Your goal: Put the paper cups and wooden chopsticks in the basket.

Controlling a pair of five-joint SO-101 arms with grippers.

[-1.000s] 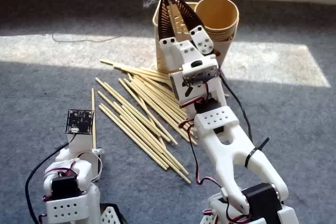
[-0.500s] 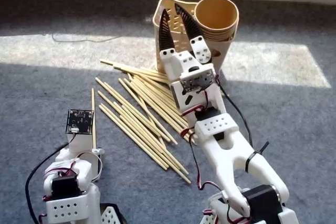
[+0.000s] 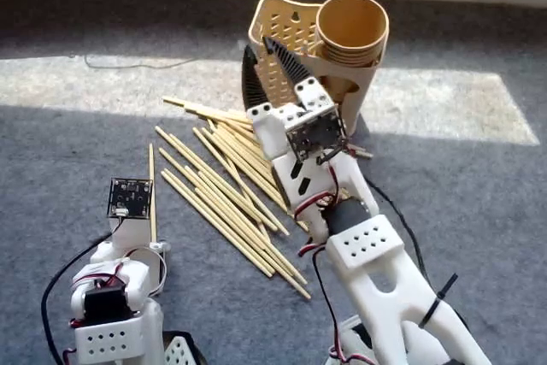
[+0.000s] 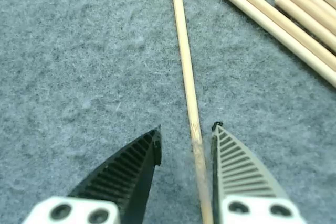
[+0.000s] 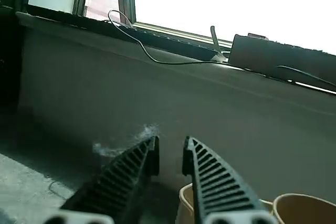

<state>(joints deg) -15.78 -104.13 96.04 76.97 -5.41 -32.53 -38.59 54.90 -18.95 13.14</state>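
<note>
A beige perforated basket [image 3: 286, 36] stands at the back of the carpet with a stack of paper cups [image 3: 352, 27] inside it. Many wooden chopsticks [image 3: 231, 185] lie fanned out in front of it. My right gripper [image 3: 261, 50] hovers at the basket's front-left side, open and empty; its wrist view shows the basket rim [image 5: 184, 195] and a cup [image 5: 307, 208] below its tips [image 5: 169, 150]. My left gripper [image 4: 186, 135] is low over the carpet, open, with a single chopstick [image 4: 185, 72] lying between its fingers, close to the pale one. That chopstick [image 3: 152, 185] lies apart from the pile.
Grey carpet all around, with a sunlit band across the back. A thin cable [image 3: 128, 63] lies at the back left. The pile's near ends [image 4: 278, 14] lie well to the right of the left gripper. The wall runs behind the basket.
One second ago the right gripper held a chopstick upright over the basket; the chopstick is gone from it, and the gripper has drawn back and swung left. The left arm has not moved.
</note>
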